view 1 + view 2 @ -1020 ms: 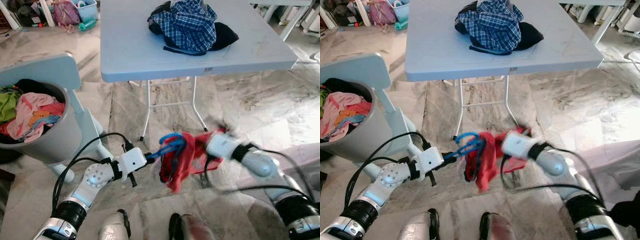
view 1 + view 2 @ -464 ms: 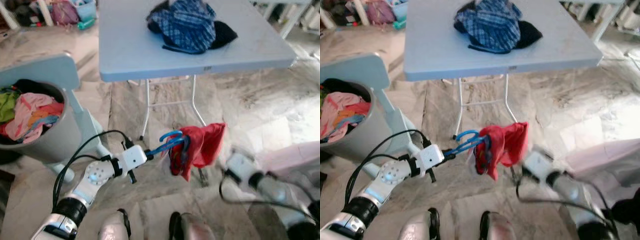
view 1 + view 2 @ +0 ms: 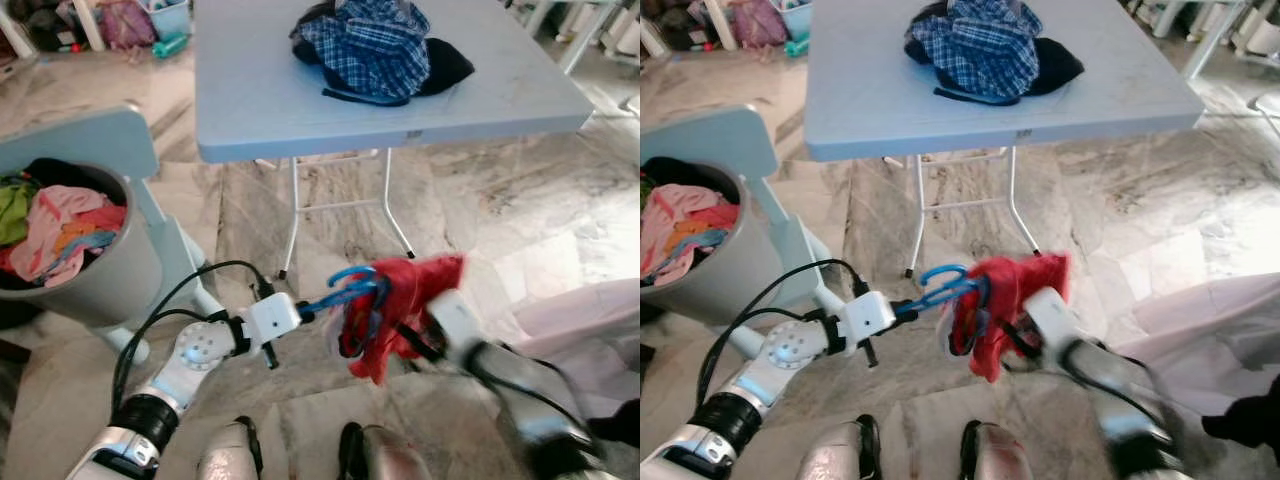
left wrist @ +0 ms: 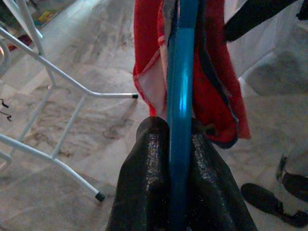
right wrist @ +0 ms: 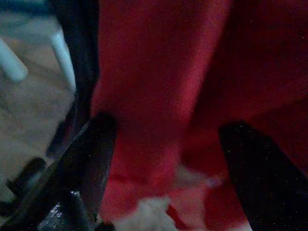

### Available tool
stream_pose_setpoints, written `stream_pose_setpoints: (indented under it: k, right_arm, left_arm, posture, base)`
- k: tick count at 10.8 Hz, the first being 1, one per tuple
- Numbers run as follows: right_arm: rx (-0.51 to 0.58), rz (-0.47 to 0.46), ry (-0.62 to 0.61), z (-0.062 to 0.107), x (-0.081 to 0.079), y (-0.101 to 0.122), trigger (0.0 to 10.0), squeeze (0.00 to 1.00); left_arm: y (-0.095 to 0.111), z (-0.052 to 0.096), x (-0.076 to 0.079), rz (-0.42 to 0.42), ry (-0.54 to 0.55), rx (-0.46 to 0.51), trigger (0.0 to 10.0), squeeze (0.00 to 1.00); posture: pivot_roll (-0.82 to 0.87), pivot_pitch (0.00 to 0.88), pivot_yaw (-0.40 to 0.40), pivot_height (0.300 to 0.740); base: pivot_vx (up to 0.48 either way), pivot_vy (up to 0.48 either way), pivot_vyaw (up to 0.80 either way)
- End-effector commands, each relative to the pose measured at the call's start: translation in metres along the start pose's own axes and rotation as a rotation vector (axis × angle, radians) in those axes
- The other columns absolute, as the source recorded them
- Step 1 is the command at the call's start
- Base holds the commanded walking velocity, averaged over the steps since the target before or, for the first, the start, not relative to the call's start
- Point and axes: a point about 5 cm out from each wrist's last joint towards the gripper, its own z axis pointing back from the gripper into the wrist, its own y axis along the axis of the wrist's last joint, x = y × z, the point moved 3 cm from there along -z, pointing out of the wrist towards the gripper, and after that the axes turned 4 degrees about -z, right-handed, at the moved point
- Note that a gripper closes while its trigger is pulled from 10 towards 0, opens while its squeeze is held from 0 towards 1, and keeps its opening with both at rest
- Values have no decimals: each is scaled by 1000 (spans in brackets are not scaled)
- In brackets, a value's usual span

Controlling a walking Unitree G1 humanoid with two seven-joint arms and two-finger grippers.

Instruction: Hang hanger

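Now we see the left gripper held out in front of the robot's body, low above the marble floor, with its two black fingers pressed together on the blue hanger. In the left wrist view the blue bar runs straight out between the fingers, along the same line as the gripper itself. In the head views the long axis of the hanger goes from the left gripper toward the robot's right and a little upward, and its curved blue end points back toward the left arm.

A red garment hangs on the far part of the hanger, bunched and folded, and its lower edge drops below the bar (a dark trim shows along one edge in the left wrist view).

Our right gripper is at the red garment, on its right side. The right arm is blurred in both head views. In the right wrist view the two black fingers stand spread apart with the red cloth between them, but we cannot tell if they touch it.

Behind all this stands a light blue folding table with a checked blue shirt piled on it. At the robot's left there is a grey basket full of mixed clothes.
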Motion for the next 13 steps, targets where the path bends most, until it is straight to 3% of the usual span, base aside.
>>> stream_pose_setpoints:
  k: [1,2,3,6,13]
  right_arm:
    - [21,-28,-32,-1,3,4,10000,0]
    - [33,-39,-43,-5,1,7,8235,0]
    - [43,-60,-40,-7,-1,9,0,0]
    - [43,-55,-101,-11,4,11,0,0]
    - [51,-42,-109,-10,5,11,0,0]
  left_arm:
    - [9,-2,-4,-37,-1,34,0,0]
    - [9,-2,-4,-39,-5,35,0,0]
    - [10,-2,-5,-42,-9,37,0,0]
    - [13,-4,-5,-48,-17,48,0,0]
    - [12,-5,-2,-37,-19,46,0,0]
  posture:
    - [-47,167,-23,740]
    - [-46,166,-21,740]
    - [-47,165,-19,740]
    - [-49,165,-18,740]
    - [-55,172,-22,740]
  base:
    - [0,0,0]
    - [0,0,0]
    - [0,0,0]
    - [0,0,0]
    - [0,0,0]
